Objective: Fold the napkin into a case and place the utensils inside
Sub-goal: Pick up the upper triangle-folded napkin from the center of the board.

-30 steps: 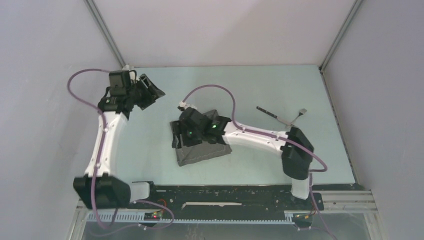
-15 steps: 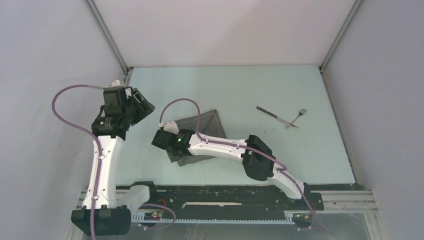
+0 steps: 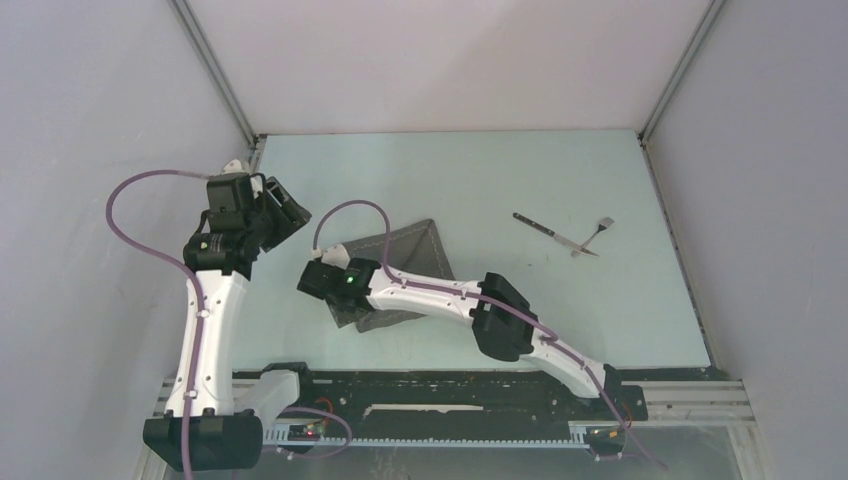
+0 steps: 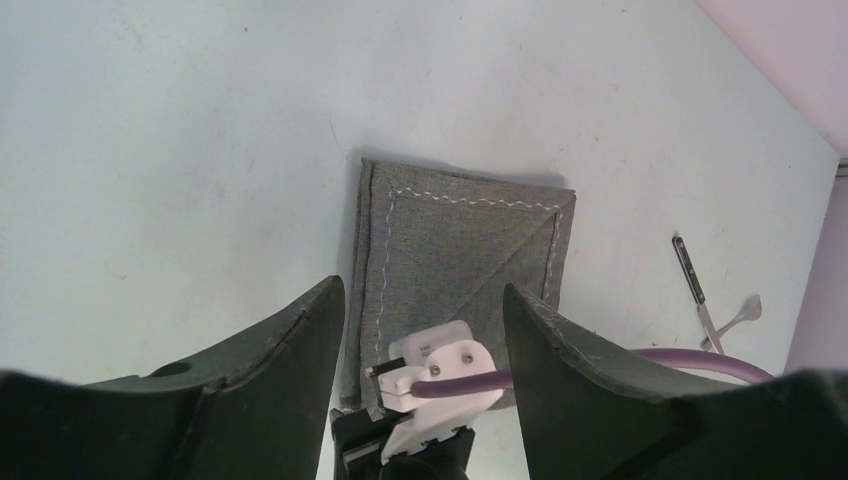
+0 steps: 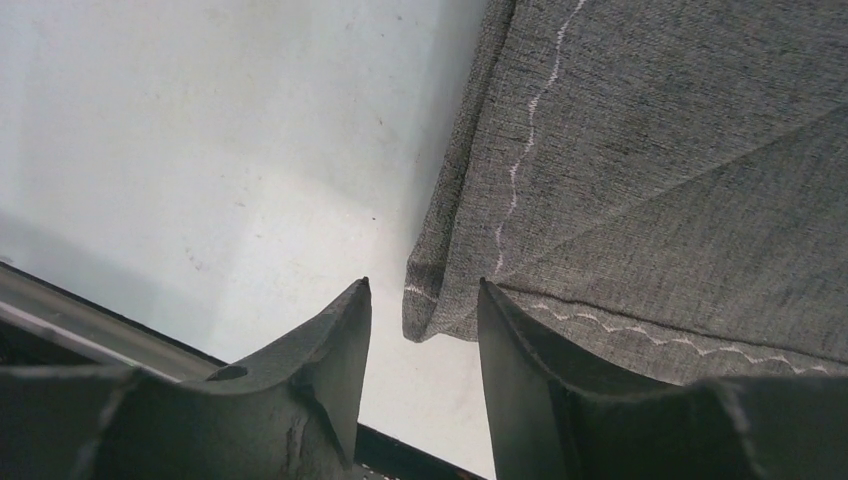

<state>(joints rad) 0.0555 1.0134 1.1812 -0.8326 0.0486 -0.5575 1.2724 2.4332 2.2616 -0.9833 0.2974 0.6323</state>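
Observation:
The grey napkin lies folded flat in the middle of the table, stitched hem lines showing. My right gripper is low at its near-left corner, open; the cloth's corner sits in the gap between the fingertips, unpinched, and the right finger overlaps the hem. My left gripper hangs open and empty to the left of the napkin, above the table. Both utensils lie crossed at the far right, well away from both grippers: the dark-handled knife and the small fork.
The right arm stretches diagonally over the napkin's near half and hides it from above. A black rail runs along the table's near edge, close to the right gripper. Walls close in the left, back and right sides.
The right arm lowered and edged slightly toward the near edge, over the napkin's near-left corner, its jaws narrowing. The left arm drew back from the far-left corner.

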